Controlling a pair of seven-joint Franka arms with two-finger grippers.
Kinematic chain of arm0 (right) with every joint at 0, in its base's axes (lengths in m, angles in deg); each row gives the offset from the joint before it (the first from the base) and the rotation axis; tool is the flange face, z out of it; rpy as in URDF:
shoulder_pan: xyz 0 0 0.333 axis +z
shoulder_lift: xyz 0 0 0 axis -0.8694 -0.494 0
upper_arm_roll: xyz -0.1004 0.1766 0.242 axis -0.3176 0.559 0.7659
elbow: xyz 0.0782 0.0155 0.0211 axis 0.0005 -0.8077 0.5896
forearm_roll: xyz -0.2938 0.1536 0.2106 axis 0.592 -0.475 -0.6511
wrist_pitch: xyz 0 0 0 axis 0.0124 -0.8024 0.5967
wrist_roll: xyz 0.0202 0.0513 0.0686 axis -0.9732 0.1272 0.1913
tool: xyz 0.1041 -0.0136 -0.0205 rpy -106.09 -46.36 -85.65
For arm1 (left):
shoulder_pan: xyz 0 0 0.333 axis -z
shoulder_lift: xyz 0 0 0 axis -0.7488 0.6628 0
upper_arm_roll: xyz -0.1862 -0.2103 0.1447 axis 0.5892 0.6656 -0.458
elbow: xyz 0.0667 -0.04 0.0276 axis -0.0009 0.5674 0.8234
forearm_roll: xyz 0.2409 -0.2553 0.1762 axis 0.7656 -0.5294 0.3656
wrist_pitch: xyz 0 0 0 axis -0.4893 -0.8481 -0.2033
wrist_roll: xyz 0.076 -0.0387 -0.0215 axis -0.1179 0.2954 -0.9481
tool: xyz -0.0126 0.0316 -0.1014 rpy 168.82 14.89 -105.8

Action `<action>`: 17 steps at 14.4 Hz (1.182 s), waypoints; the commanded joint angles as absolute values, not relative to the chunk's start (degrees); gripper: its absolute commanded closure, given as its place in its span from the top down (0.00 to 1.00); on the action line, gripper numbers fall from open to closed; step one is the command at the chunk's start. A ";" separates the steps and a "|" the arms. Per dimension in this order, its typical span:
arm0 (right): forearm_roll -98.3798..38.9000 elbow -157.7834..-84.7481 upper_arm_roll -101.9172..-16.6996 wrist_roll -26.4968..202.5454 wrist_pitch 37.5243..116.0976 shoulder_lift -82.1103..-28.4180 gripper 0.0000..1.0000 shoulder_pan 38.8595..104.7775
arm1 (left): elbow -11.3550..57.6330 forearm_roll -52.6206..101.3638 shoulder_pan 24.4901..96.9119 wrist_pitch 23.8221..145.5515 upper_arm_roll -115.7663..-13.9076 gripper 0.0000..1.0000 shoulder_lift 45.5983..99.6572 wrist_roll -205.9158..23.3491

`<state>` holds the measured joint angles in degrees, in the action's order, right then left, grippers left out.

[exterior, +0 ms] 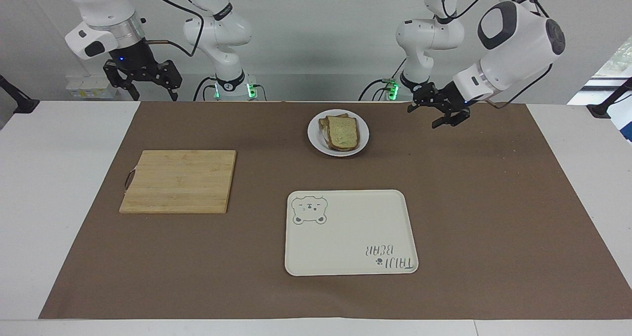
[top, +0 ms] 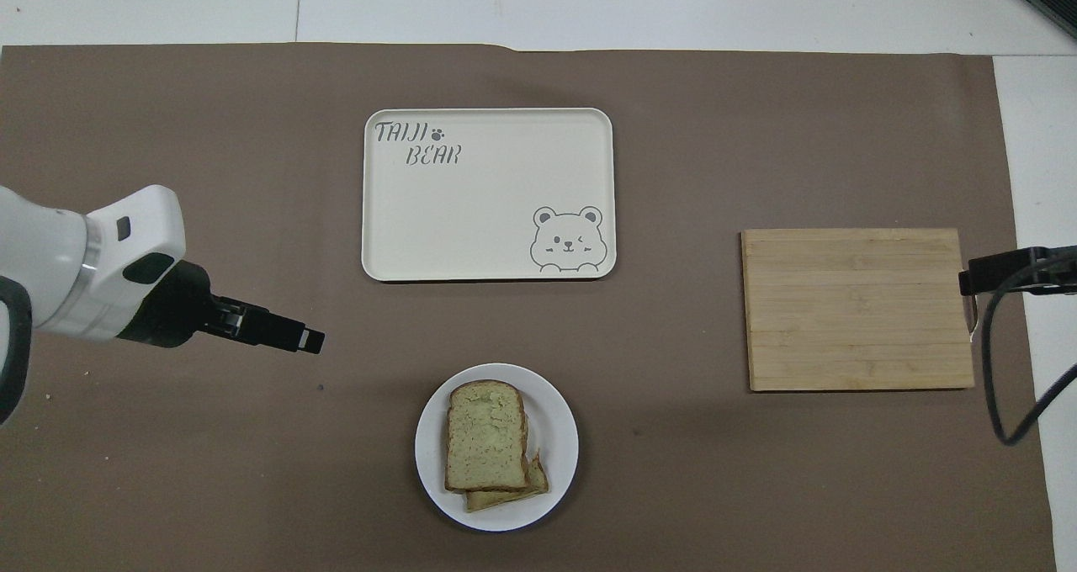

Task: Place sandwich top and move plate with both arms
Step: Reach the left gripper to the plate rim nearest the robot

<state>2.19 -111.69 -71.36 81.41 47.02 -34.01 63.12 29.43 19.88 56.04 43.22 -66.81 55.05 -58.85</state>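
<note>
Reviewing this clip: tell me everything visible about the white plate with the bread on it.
The plate is small, round and plain white, smooth like glazed ceramic or plastic, and sits flat on the brown table cover near the robots' edge of the table, nearer to them than the bear tray. It carries two stacked bread slices: the top slice is pale, speckled and brown-crusted, and the lower slice pokes out askew beneath it. No gripper touches the plate.
</note>
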 commanded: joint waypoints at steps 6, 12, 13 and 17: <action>2.43 -110.94 -71.26 82.05 45.96 -34.39 1.00 62.15 | 50.85 13.75 58.77 55.62 -67.51 0.81 49.82 -47.29; 2.43 -112.08 -71.17 80.20 46.58 -33.68 1.00 62.68 | 63.78 2.16 68.60 72.14 -67.51 0.74 49.82 -43.06; 2.43 -112.00 -71.25 80.29 46.58 -33.68 1.00 62.68 | 65.10 0.66 70.79 74.34 -67.51 0.72 50.17 -43.06; 2.43 -112.00 -71.26 80.55 46.58 -33.68 1.00 62.68 | 67.66 -2.52 73.27 77.52 -67.51 0.56 50.44 -43.15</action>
